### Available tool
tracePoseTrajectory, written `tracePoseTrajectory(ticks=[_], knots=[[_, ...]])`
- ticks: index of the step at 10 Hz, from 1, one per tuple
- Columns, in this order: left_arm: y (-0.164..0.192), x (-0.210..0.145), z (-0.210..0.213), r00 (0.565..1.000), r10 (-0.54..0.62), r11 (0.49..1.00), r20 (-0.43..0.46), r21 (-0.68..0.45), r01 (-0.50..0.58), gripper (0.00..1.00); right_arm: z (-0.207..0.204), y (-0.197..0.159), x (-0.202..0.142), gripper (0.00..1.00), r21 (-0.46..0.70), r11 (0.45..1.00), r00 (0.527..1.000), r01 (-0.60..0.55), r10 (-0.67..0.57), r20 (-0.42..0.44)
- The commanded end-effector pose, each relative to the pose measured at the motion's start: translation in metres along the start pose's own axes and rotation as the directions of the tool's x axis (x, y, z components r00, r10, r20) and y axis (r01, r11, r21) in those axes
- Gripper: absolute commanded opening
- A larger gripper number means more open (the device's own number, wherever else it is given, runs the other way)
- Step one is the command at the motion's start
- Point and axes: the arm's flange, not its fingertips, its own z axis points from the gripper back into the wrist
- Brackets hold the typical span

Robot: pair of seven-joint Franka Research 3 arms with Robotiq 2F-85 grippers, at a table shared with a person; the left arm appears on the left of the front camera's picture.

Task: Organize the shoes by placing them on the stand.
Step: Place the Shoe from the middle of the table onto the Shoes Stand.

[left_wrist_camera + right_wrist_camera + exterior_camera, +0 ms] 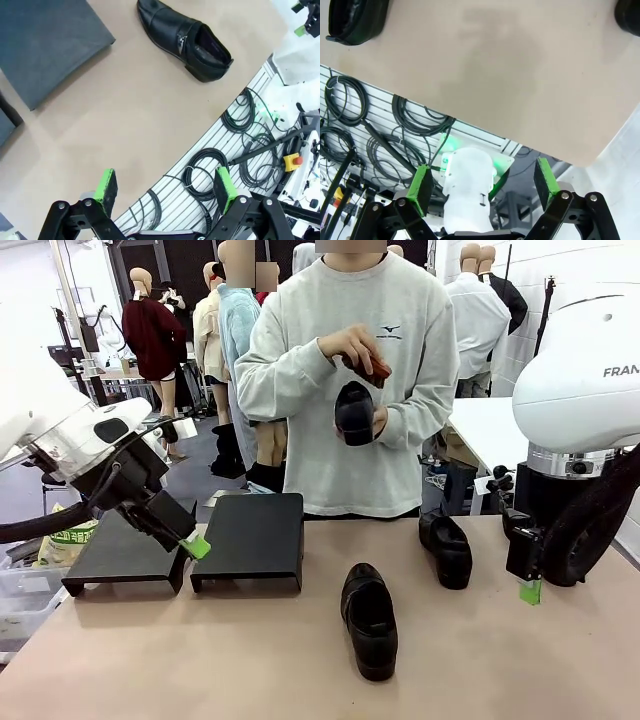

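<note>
Black stand (250,530) sits on the tan table's (200,660) left. Three shoes (369,620) lie on the tabletop right of it, well apart. A fourth shoe (355,412) is in the person's hands (350,345). The left gripper (165,186) and right gripper (483,180) both gape wide, holding nothing.

A robotics lab: white robot arms (580,380) flank a beige counter (250,670), coiled black cables (205,175) lie on a ribbed surface beside it, and a yellow emergency-stop button (292,161) sits at the right edge of the left wrist view.
</note>
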Motion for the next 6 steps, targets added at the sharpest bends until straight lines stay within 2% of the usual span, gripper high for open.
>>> tracePoseTrajectory(ticks=[1, 2, 3, 5, 6], knots=[[-0.016, 0.005, -0.017, 0.999, -0.006, 0.998, -0.044, 0.057, 0.008, 1.00, -0.001, 0.001, -0.001, 1.00, 0.004, 1.000, 1.000, 0.002, -0.002, -0.005], [-0.049, 0.017, -0.043, 0.996, -0.028, 0.992, -0.088, 0.121, 0.039, 1.00, -0.001, 0.001, -0.001, 1.00, 0.004, 1.000, 1.000, 0.002, -0.002, -0.005], [-0.085, 0.031, -0.070, 0.996, -0.026, 0.988, -0.083, 0.149, 0.038, 1.00, -0.001, 0.001, -0.001, 1.00, 0.004, 1.000, 1.000, 0.002, -0.002, -0.005], [-0.111, 0.052, -0.108, 0.986, 0.100, 0.977, -0.136, 0.203, -0.071, 1.00, -0.001, 0.001, -0.001, 1.00, 0.004, 1.000, 1.000, 0.002, -0.002, -0.005], [-0.116, 0.063, -0.123, 0.980, 0.159, 0.962, -0.118, 0.243, -0.127, 1.00, -0.001, 0.001, -0.001, 1.00, 0.004, 1.000, 1.000, 0.002, -0.002, -0.005]])
